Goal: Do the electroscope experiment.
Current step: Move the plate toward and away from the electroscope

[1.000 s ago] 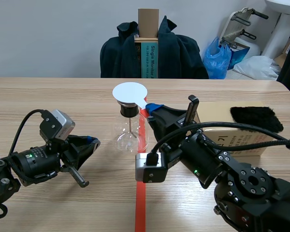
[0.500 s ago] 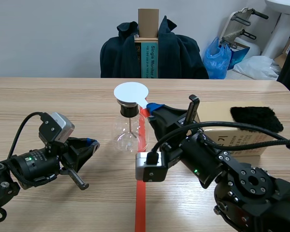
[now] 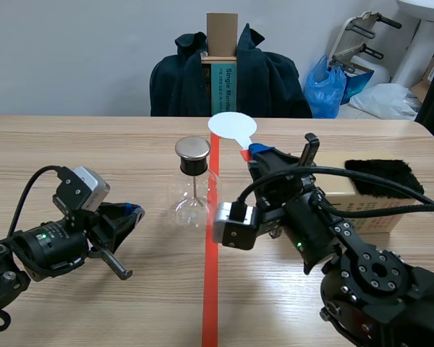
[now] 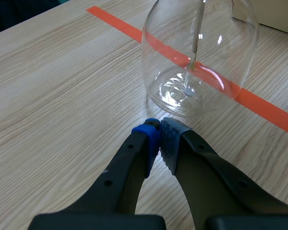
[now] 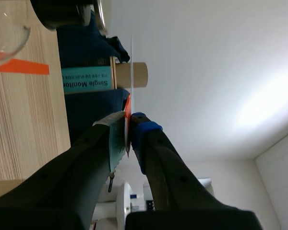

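Glass electroscope point(image 3: 194, 191) looks fragile; the thin, light paddle point(image 3: 232, 125) suits a handle grip. Right gripper point(image 3: 254, 150) pinches it beside the electroscope; left gripper point(image 3: 134, 212) is closed, empty.

Prob lab/office rm: tape-marked table point(image 3: 72, 137), jacket point(image 3: 175, 83), cardboard box point(image 3: 222, 30).

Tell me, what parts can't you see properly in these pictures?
1. Left wrist view: the flask has its top and cap cut off by the edge.
2. Right wrist view: the white paddle shows only edge-on; the right gripper covers its handle.
3. Scene view: the right arm hides part of the cardboard box.
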Controlling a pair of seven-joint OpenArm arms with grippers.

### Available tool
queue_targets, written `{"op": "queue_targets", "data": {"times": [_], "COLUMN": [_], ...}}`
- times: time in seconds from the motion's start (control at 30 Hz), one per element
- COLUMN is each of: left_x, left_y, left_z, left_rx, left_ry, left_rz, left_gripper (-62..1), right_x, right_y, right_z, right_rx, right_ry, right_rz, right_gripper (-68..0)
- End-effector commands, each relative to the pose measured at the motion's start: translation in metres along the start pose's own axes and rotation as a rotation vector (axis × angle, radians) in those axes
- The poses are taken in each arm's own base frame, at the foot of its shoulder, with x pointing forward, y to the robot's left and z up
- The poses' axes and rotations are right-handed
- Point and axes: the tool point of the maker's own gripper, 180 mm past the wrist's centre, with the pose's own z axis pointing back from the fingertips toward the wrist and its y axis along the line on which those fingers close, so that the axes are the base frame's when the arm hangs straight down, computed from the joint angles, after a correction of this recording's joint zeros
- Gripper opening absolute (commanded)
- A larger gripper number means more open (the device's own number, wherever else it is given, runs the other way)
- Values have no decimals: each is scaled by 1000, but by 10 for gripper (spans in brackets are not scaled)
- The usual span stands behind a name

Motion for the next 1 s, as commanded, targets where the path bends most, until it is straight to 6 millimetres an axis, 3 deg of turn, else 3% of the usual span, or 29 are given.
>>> {"op": "queue_targets", "data": {"times": [0.0,0.23,0.4,0.97], "left_x": [14,16,20,20], "left_y": [3,2,2,1], "left_z": [-3,-2,-1,-1], "left_rx": [4,2,2,-1], "left_ry": [-45,-61,-83,-82], "left_rz": [-9,-5,-6,-5], "left_gripper": [-581,-581,-581,-577], "right_x": [-9,-27,-29,24], "right_y": [-12,-12,-12,-6], "right_z": [-5,-3,-3,-3], "right_rx": [-40,-40,-40,-9], "right_ry": [27,125,135,-156], "right_rz": [9,8,8,37], "right_gripper": [-669,-669,-669,-669]}}
